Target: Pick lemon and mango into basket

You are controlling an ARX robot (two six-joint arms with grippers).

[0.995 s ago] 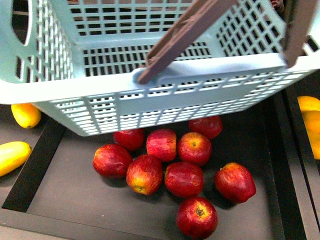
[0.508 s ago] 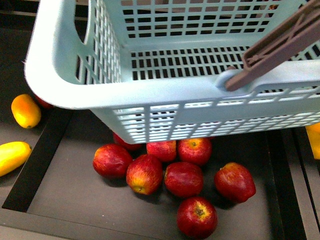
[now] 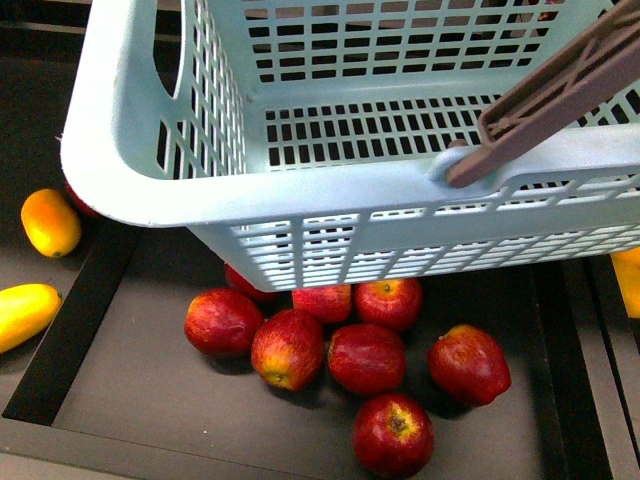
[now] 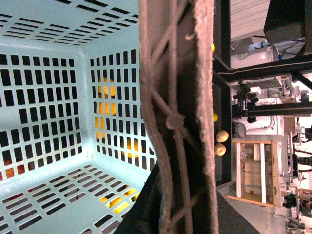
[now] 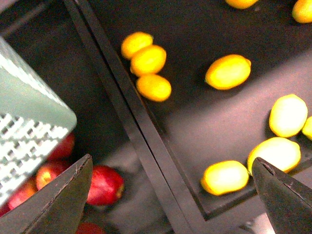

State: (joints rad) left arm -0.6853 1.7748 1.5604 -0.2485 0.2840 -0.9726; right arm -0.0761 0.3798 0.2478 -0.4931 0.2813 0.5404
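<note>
As the empty basket [image 3: 150, 190] is shifted rightward in frame, the right fingers [image 5: 63, 204] are spread wide, unladen; the left fingers cannot be judged.

The light turquoise slotted plastic basket [image 3: 330, 190] is hanging over the back of the middle black tray compartment [image 3: 150, 400]. Its brown plastic swing handle [image 3: 545, 95] is slanting up toward the right. Round red apples [image 3: 367, 358] are lying clustered in that compartment, under and in front of the basket's near wall, with one [image 3: 393, 433] lying nearest the front. Left of the black divider rail [image 3: 65, 335], a short oval yellow-orange fruit [image 3: 50, 222] is lying behind a longer yellow fruit [image 3: 25, 312]. In the compartment right of the apples, three small orange-yellow oval fruits [image 5: 147, 60] are lying clustered just beside the divider, with others scattered farther off.
</note>
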